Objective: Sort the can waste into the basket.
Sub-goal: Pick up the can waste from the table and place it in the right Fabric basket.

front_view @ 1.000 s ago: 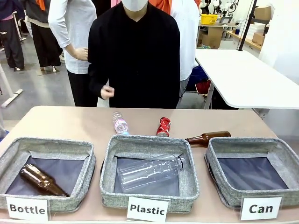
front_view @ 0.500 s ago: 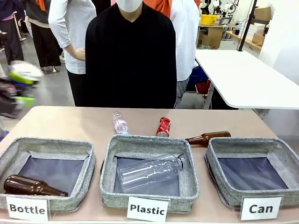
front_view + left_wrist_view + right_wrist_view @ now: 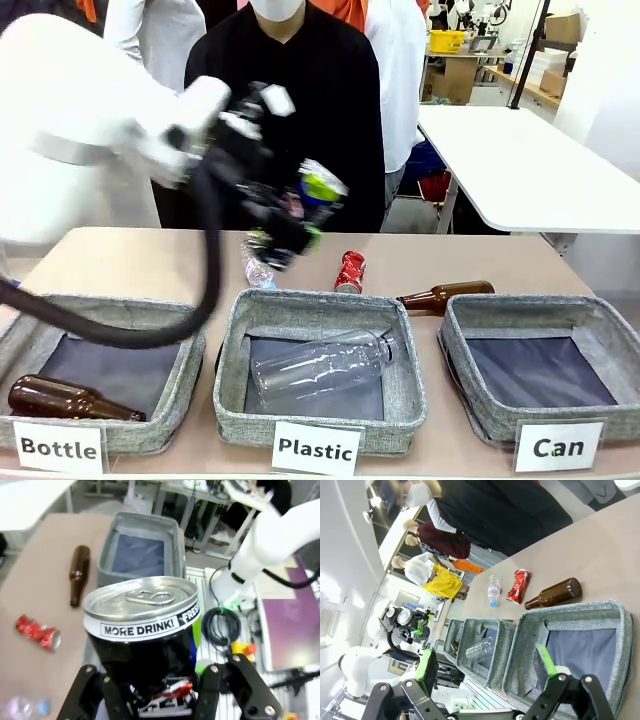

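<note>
Black and silver metal is what you hold: the black-and-silver can (image 3: 145, 630) is pinched between the fingers of your left gripper (image 3: 155, 695), with its silver lid and ring pull turned to the wrist camera. A white band under the lid reads "MORE DRINK!", a green stripe runs down one side, and the part you can see is not dented.

In the front view the nearest row is the baskets. The Can basket (image 3: 530, 306) stands at the right end behind its white sign (image 3: 558, 447), and its dark lining is bare from wall to wall. Your right gripper (image 3: 485, 655) has its fingers spread with nothing between them, and it looks over this basket.

Just behind the basket's far left corner lies a brown glass bottle (image 3: 445, 295); whether it touches the rim, you cannot tell. Further left on the table (image 3: 130, 260) the red crushed can (image 3: 350, 271) lies with open room around it. The held can is in the air behind the Plastic basket (image 3: 320, 305), in front of the person (image 3: 340, 120).
</note>
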Robot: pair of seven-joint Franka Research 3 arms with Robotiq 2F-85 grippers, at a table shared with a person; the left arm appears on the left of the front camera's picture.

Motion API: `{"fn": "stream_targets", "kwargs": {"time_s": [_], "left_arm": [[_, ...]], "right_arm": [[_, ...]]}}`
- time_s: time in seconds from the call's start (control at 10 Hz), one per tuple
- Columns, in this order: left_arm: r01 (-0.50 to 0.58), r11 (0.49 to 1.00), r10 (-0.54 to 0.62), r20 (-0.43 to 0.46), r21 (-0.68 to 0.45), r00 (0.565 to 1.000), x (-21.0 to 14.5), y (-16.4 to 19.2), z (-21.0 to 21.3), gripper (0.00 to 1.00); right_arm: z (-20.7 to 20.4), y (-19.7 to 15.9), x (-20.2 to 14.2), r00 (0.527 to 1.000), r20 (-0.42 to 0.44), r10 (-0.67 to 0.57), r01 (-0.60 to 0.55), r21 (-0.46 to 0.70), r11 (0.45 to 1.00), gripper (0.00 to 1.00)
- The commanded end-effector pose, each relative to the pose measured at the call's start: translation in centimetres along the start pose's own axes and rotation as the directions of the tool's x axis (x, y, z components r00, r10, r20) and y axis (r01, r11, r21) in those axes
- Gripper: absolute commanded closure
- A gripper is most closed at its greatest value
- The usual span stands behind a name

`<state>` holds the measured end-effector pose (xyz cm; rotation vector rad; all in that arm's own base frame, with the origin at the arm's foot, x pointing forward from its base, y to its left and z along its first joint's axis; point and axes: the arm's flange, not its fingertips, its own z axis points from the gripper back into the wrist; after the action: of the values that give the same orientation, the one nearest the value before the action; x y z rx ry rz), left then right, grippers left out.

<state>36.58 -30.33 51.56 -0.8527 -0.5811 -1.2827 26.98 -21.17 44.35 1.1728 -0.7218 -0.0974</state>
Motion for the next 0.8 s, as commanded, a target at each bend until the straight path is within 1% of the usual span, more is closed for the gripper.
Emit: {"fn": "stream_targets", "kwargs": {"time_s": [0.0,0.1,0.2,0.3,0.4,0.5,0.6,0.7], "left_arm": [[-0.015,0.997,0.010,-0.080,-0.073,0.997,4.8,1.2,-7.6,1.00],[-0.001,0.993,-0.011,-0.094,-0.121,0.995,6.8,0.9,-12.0,1.00],[0.039,0.991,-0.054,-0.118,-0.130,0.992,8.7,0.7,-16.2,1.00],[0.077,0.982,-0.100,-0.130,-0.170,0.986,10.9,0.5,-19.8,1.00],[0.092,0.970,-0.123,-0.130,-0.225,0.984,12.5,0.1,-22.8,1.00],[0.090,0.962,-0.128,-0.135,-0.258,0.983,12.6,0.3,-24.0,1.00],[0.022,0.952,-0.089,-0.209,-0.304,0.974,10.9,1.6,-21.3,1.00],[0.098,0.969,-0.127,-0.119,-0.225,0.985,10.5,-1.1,-24.1,1.00]], "right_arm": [[-0.1,0.0,0.2,0.999,0.021,0.025,-0.026,0.019,0.999,0.00],[-0.1,0.0,0.2,0.999,0.021,0.025,-0.026,0.019,0.999,0.00],[-0.1,0.0,0.2,0.999,0.021,0.025,-0.026,0.019,0.999,0.00],[-0.1,0.0,0.2,0.999,0.021,0.025,-0.026,0.019,0.999,0.00],[-0.1,0.0,0.2,0.999,0.021,0.025,-0.026,0.019,0.999,0.00],[-0.1,0.0,0.2,0.999,0.021,0.025,-0.026,0.019,0.999,0.00],[-0.1,0.0,0.2,0.999,0.021,0.025,-0.026,0.019,0.999,0.00],[-0.1,0.0,0.2,0.999,0.021,0.025,-0.026,0.019,0.999,0.00]]}}
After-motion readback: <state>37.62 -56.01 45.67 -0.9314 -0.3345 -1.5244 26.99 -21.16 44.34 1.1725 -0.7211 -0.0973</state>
